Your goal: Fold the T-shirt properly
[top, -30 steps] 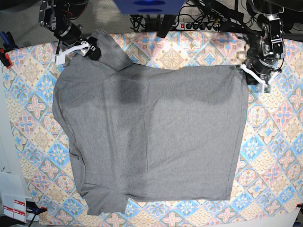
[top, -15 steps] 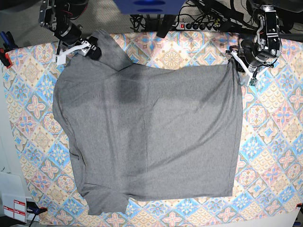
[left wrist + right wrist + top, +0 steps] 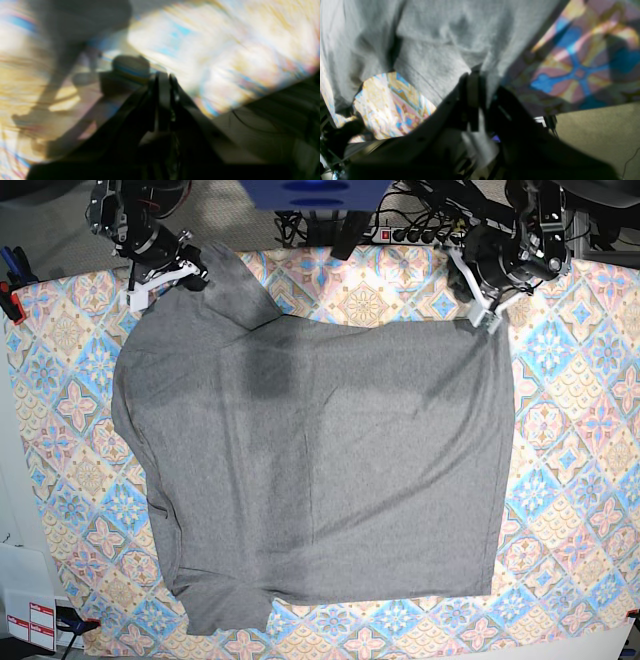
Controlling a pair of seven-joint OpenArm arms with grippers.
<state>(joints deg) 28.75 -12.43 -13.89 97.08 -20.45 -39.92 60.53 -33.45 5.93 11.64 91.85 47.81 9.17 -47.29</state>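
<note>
The grey T-shirt (image 3: 320, 460) lies spread flat on the patterned tablecloth (image 3: 580, 480), with its sleeves toward the left. My right gripper (image 3: 190, 277) is at the shirt's back left corner. In the right wrist view, it (image 3: 475, 75) is shut on a fold of the grey cloth (image 3: 440, 45). My left gripper (image 3: 487, 318) is at the shirt's back right corner. The left wrist view is blurred by motion. There its fingers (image 3: 163, 76) look pressed together over the tablecloth (image 3: 225, 50), with no cloth showing between them.
A power strip (image 3: 420, 235) and cables lie behind the table's back edge. A blue object (image 3: 315, 192) sits at back centre. A red clamp (image 3: 10, 300) holds the cloth at the left edge. Red-and-white labels (image 3: 30, 620) are at the front left.
My left gripper has moved back and to the left, from the shirt's right edge to its back right corner. The shirt's right edge has shifted slightly inward. My right gripper has moved slightly back with the cloth.
</note>
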